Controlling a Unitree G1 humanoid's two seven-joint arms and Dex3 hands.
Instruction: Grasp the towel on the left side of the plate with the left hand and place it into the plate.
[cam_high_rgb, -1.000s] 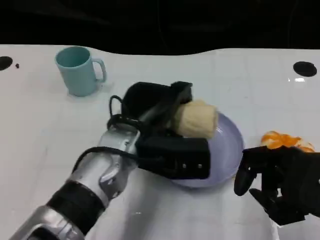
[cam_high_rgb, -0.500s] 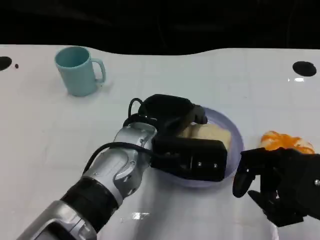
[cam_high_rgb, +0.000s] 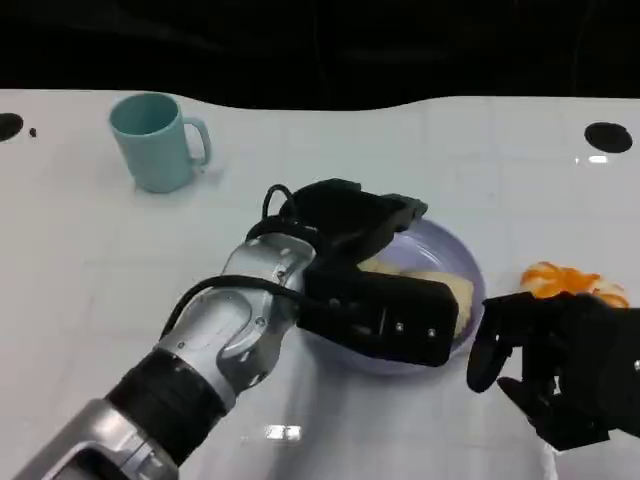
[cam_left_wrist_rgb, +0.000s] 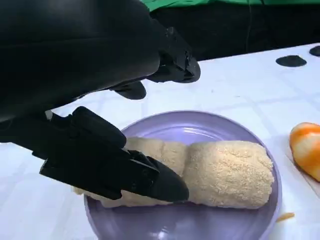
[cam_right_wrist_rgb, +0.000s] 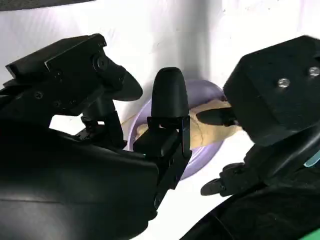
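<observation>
- Lying in the purple plate (cam_left_wrist_rgb: 260, 150) under your left hand (cam_high_rgb: 365, 225), the rolled beige towel (cam_left_wrist_rgb: 225, 172) rests flat.
- Your left hand's fingers (cam_left_wrist_rgb: 125, 170) are spread apart over the roll, one touching its near side; nothing is gripped.
- Your right hand (cam_high_rgb: 565, 365) sits just beside the plate, fingers loosely apart, with orange peel (cam_high_rgb: 570, 281) just beyond it.
- Well beyond your left hand stands a teal mug (cam_high_rgb: 155, 140).
</observation>
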